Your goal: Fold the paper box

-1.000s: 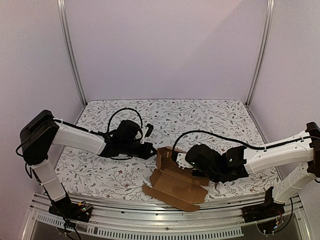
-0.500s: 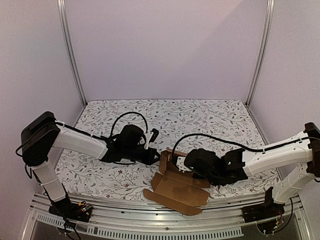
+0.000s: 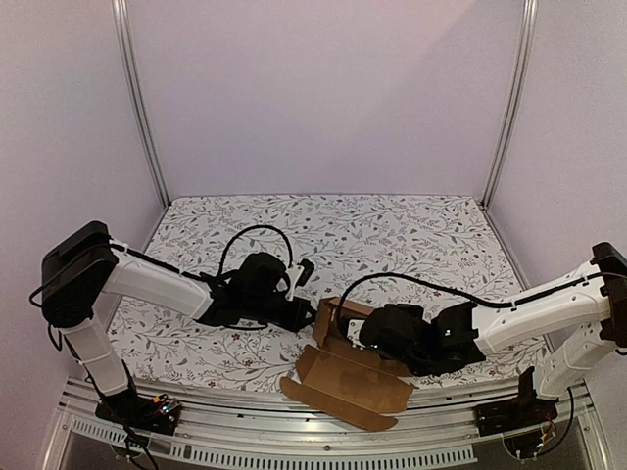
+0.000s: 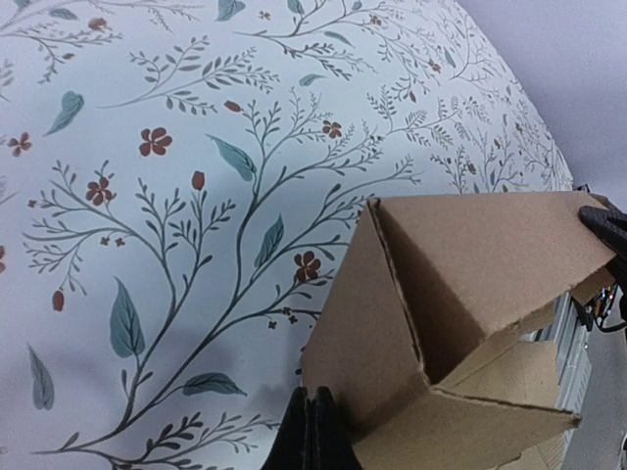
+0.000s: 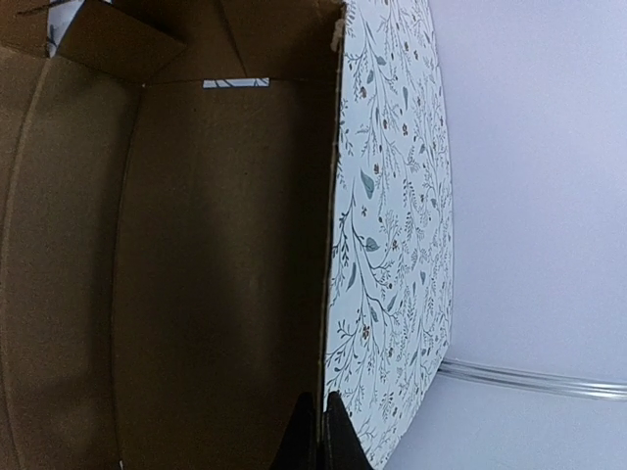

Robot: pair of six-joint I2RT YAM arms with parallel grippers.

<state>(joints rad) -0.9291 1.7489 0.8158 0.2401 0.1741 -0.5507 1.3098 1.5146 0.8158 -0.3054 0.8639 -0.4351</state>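
The paper box (image 3: 345, 384) is a brown cardboard die-cut lying partly folded near the table's front edge. Its left wall (image 3: 327, 324) stands up, and its flat front panel hangs over the rail. My left gripper (image 3: 310, 319) is shut. In the left wrist view its tips (image 4: 312, 396) touch the outside of that raised wall (image 4: 367, 323), with an angled flap (image 4: 480, 245) behind it. My right gripper (image 3: 370, 339) is shut and up at the top edge of the box's back wall. In the right wrist view its tips (image 5: 319, 401) sit at the edge of an upright wall (image 5: 225, 245).
The floral tablecloth (image 3: 392, 230) covers the table behind the box. Metal frame posts (image 3: 140, 108) stand at the back corners. The slotted aluminium rail (image 3: 294, 431) runs along the near edge, right under the box's overhanging panel.
My left gripper has moved right and nearer, up against the box's left wall. The right gripper has moved slightly nearer. The box has shifted toward the near edge.
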